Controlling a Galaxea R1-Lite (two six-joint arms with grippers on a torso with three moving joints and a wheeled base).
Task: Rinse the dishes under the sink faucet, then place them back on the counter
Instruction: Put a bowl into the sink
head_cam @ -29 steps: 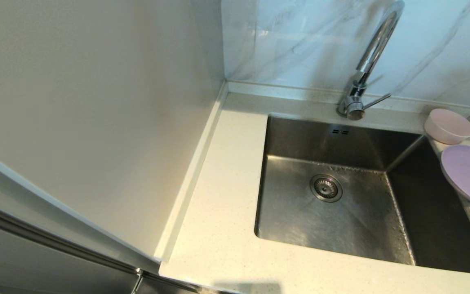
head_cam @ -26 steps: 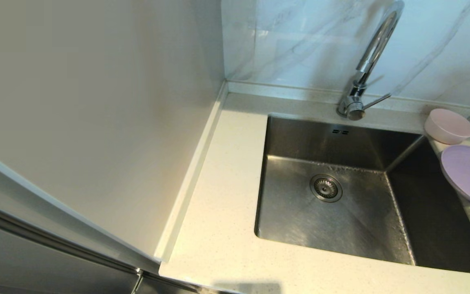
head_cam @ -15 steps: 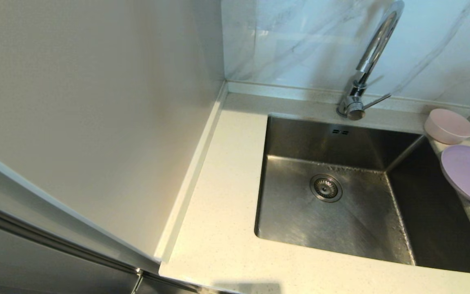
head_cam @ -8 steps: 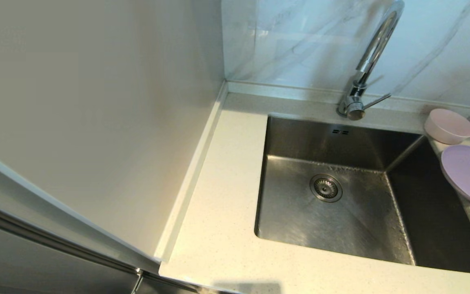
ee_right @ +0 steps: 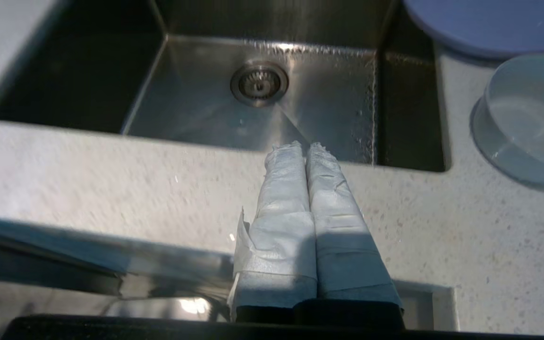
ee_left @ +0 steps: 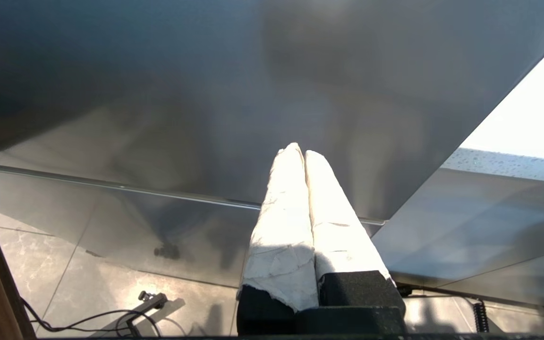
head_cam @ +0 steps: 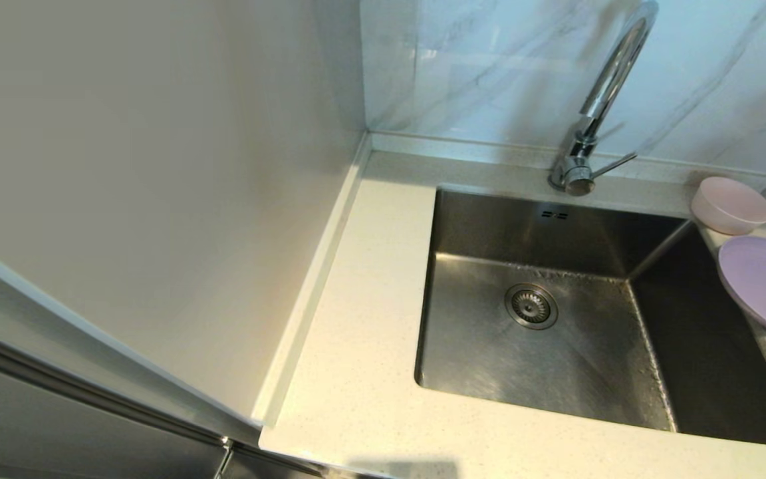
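Observation:
The pale pink bowl (head_cam: pixel 731 204) stands upright on the counter (head_cam: pixel 363 319) at the sink's far right corner. The lilac plate (head_cam: pixel 765 286) lies flat just in front of it, its edge overhanging the sink (head_cam: pixel 556 233). The chrome faucet (head_cam: pixel 606 93) rises behind the basin, and no water is running. Neither gripper shows in the head view. In the right wrist view my right gripper (ee_right: pixel 305 147) is shut and empty over the counter (ee_right: pixel 88 174) at the sink (ee_right: pixel 196 104) rim, apart from the bowl (ee_right: pixel 527 118) and plate (ee_right: pixel 484 23). My left gripper (ee_left: pixel 300 152) is shut and empty.
A tall pale panel (head_cam: pixel 157 166) walls off the counter's left side. The faucet's lever (head_cam: pixel 612 164) points right, toward the bowl. The strainer drain (head_cam: pixel 530 306) sits mid-basin. The left gripper faces a brushed-steel cabinet front (ee_left: pixel 182 94) above a tiled floor with cables (ee_left: pixel 111 321).

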